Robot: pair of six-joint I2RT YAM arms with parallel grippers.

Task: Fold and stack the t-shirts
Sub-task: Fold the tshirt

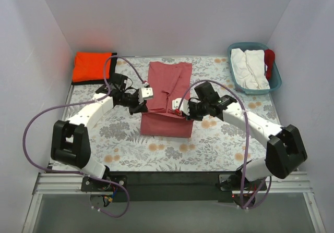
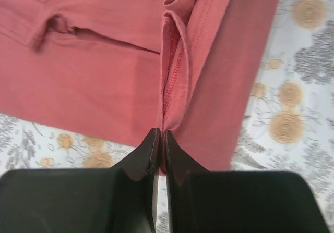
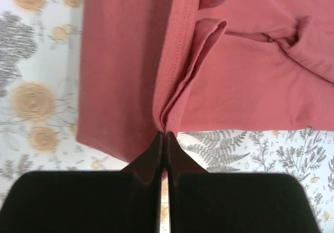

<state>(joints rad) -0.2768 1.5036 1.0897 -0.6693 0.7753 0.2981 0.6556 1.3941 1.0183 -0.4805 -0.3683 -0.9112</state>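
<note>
The dusty rose-red t-shirt (image 1: pixel 166 95) lies in the middle of the table, folded into a long strip. My left gripper (image 1: pixel 142 103) is shut on its left edge; in the left wrist view the pinched hem (image 2: pixel 172 92) runs up from the fingertips (image 2: pixel 150 149). My right gripper (image 1: pixel 181 109) is shut on its right edge; in the right wrist view the bunched hem (image 3: pixel 180 76) rises from the fingertips (image 3: pixel 175 149). The near part of the shirt is lifted. The bright orange t-shirt (image 1: pixel 92 66) lies folded square on a black one (image 1: pixel 112 66) at the back left.
A teal basket (image 1: pixel 275 79) at the back right holds white cloth (image 1: pixel 250 69) and a red item (image 1: pixel 269 61). The table has a floral cover (image 1: pixel 219 144). White walls close in on three sides.
</note>
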